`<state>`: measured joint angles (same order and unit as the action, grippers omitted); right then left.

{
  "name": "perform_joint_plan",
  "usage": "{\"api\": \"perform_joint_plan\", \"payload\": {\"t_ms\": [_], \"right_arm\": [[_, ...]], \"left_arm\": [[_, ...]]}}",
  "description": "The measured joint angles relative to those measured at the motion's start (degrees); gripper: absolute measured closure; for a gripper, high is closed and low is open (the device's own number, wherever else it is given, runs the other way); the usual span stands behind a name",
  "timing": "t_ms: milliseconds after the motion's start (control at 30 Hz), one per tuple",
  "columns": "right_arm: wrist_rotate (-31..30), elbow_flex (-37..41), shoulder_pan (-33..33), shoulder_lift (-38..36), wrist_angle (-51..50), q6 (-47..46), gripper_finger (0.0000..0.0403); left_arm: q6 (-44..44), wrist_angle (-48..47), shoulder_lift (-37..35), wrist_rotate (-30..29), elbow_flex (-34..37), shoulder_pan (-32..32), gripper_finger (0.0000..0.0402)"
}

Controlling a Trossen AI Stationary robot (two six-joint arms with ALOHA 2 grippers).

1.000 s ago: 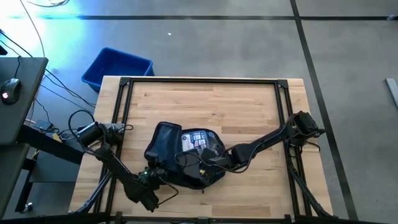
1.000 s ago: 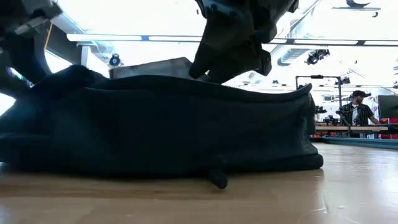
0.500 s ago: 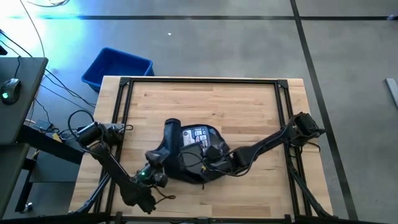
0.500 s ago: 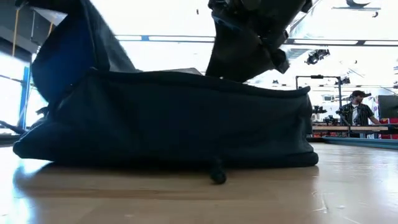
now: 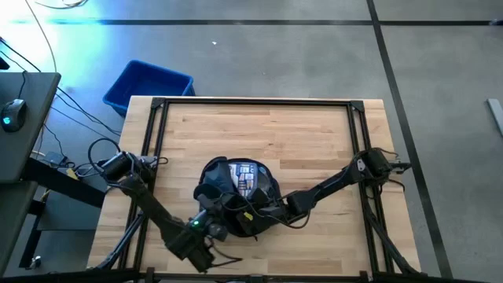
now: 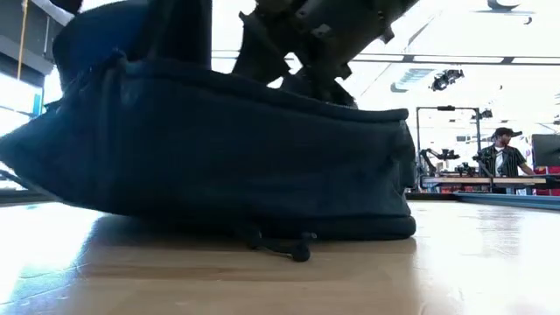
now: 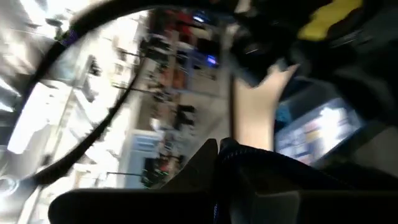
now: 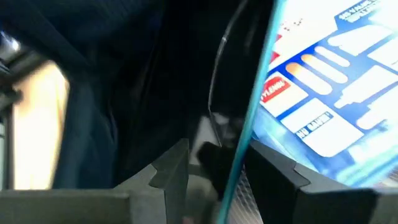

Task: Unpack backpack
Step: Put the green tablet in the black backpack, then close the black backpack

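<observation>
Backpack (image 5: 236,196): lower centre of the high view, on the desk (image 5: 299,130), flap raised, mouth open.
Contents: blue-and-white printed package (image 5: 247,177) showing inside, not yet out.
Left gripper (image 5: 211,212): lower left of the backpack, jaws closed on its fabric edge, holding it up.
Right gripper (image 5: 263,206): inside the opening, jaws part-open astride the package's edge.
Bin (image 5: 148,85): upper left, off the desk.
Progress: opened; unloading barely begun.

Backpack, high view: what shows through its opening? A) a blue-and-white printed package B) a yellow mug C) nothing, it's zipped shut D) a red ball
A: the backpack lies open on the table, and a blue-and-white printed package shows inside, seen close up in the right wrist view too.
</observation>
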<state>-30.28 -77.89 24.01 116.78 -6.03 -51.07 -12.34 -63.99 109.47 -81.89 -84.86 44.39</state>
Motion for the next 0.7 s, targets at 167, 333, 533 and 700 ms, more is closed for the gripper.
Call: {"api": "perform_joint_plan", "payload": {"t_ms": [167,333,533,700], "right_arm": [[-3.0,0.0,-0.1,-0.2,1.1,1.9,0.0265],[-3.1,0.0,1.4,-1.5,-3.2,3.2,0.0265],[-6.1,0.0,3.8,-6.1,-17.8,-1.7,0.0265],[-11.0,0.0,7.3,-9.9,-25.3,-5.3,0.0265]], "left_arm": [[20.0,17.8,0.3,20.3,0.0,-2.1,0.0397],[28.8,28.5,0.3,34.0,0.1,-2.9,0.0368],[26.2,29.4,0.3,34.7,0.1,-1.8,0.0303],[19.8,29.6,0.3,32.3,0.0,1.0,0.0261]]}}
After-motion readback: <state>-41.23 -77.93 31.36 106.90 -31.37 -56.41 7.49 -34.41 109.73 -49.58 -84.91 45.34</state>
